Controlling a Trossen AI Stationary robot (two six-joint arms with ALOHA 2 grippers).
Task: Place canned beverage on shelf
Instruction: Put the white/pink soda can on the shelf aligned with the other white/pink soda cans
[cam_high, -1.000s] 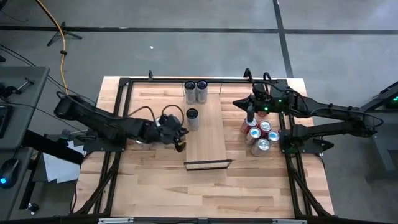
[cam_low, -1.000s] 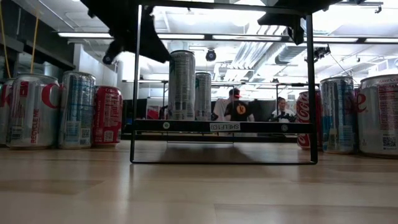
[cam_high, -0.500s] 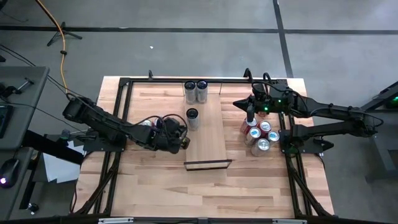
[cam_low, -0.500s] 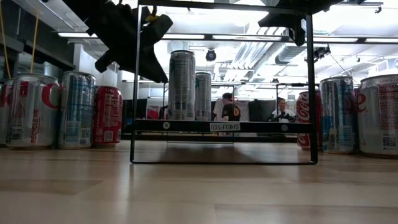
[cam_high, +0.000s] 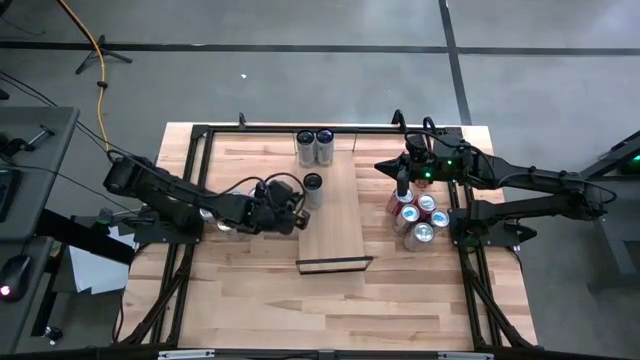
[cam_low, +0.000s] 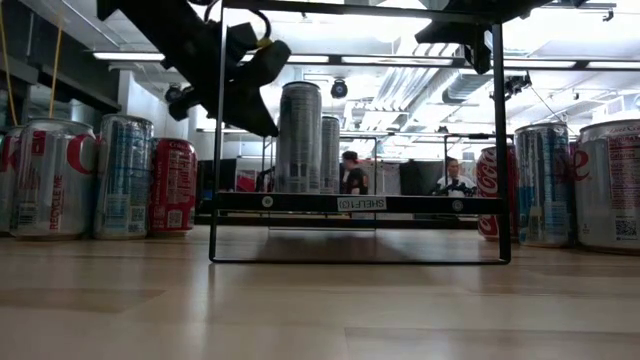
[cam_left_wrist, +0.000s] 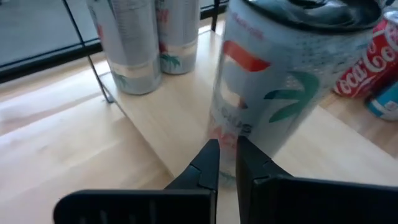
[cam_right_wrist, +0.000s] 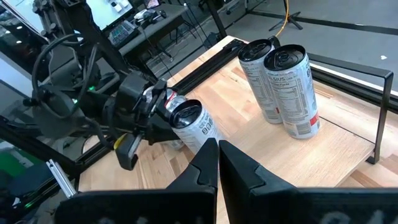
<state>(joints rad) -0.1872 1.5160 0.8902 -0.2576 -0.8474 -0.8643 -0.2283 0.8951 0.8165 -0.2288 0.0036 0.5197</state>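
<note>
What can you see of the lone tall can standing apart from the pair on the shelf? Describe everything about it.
The tall can is slim and silver, with a dark top, an orange patch and teal palm-like print. It stands near the left edge of the pale wooden shelf, apart from the two similar cans at the far end. The left gripper, shut, is right beside it; contact is unclear.

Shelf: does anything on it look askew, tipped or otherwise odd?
Nothing is tipped or spilled. The lone can on the shelf stands upright. Oddly, the left gripper is shut beside it, not around it.
</note>
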